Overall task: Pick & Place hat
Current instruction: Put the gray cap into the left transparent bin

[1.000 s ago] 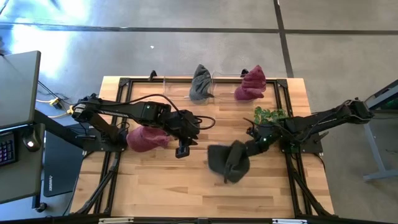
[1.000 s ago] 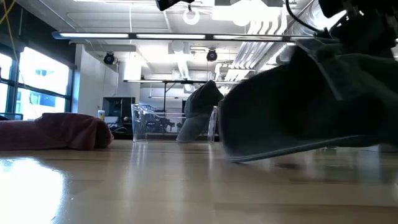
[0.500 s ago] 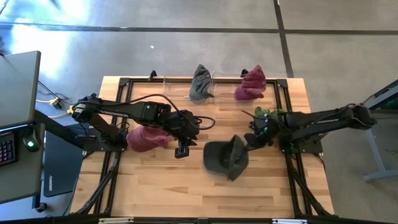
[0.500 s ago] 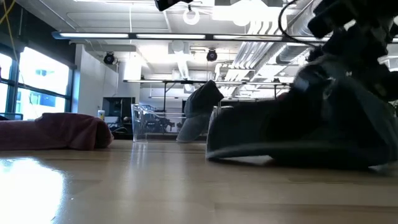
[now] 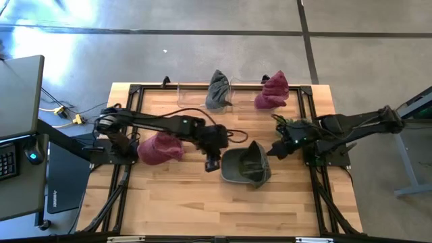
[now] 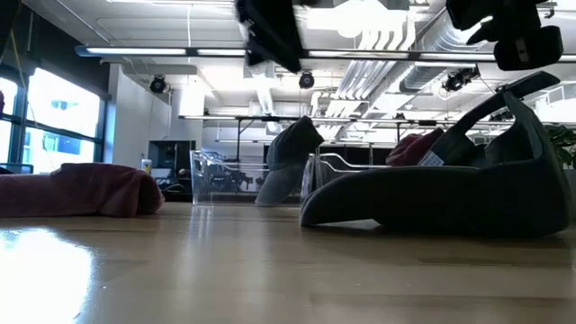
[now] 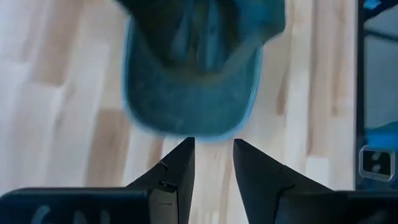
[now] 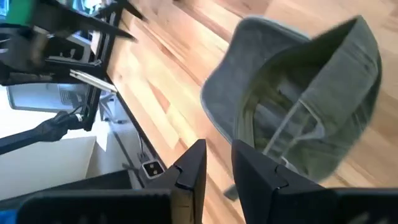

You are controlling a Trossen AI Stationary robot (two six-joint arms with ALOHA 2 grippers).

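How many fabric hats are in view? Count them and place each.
4. Dark green cap upside down mid-table; maroon hat left of it; grey cap and maroon cap at the far edge. None seems hidden.

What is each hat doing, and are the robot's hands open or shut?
Dark cap: lying upside down on the table, nobody holding it.
Maroon hat: lying flat on the table.
Grey hat: propped against the clear box.
Second maroon hat: propped up at the back.
Left gripper: fingers slightly apart, empty, at the cap's brim.
Right gripper: fingers slightly apart, empty, beside the cap.
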